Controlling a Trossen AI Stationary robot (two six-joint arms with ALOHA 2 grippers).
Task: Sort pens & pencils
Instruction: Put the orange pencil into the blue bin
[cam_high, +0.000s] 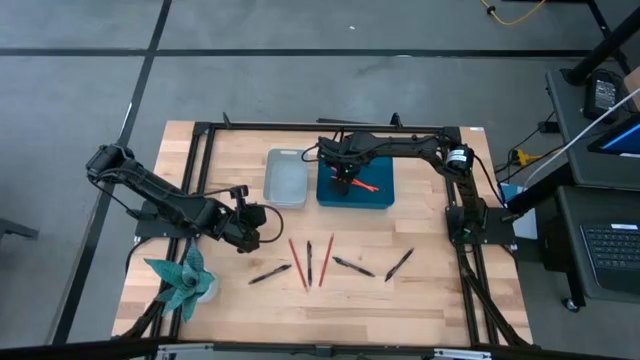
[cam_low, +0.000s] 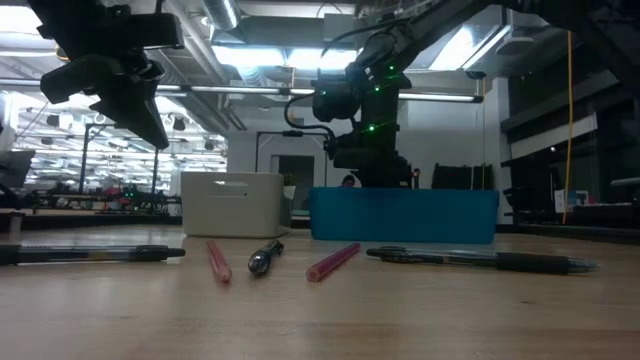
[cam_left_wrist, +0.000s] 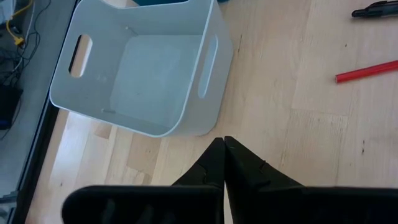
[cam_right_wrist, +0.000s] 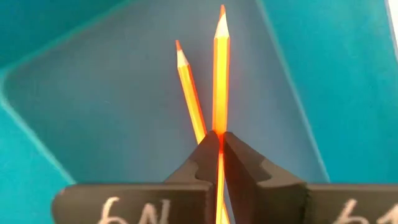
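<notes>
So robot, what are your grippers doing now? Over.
Right gripper shut on orange pencil, over blue bin. Left gripper shut, empty, near white bin. Nothing blocking.

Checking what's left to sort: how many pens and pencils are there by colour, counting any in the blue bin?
Dark pens: 4
Red pencils: 2
Orange pencils: 2
Total: 8

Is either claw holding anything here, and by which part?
The right claw grips an orange pencil along its shaft, over the blue bin. The left claw is shut, empty.
</notes>
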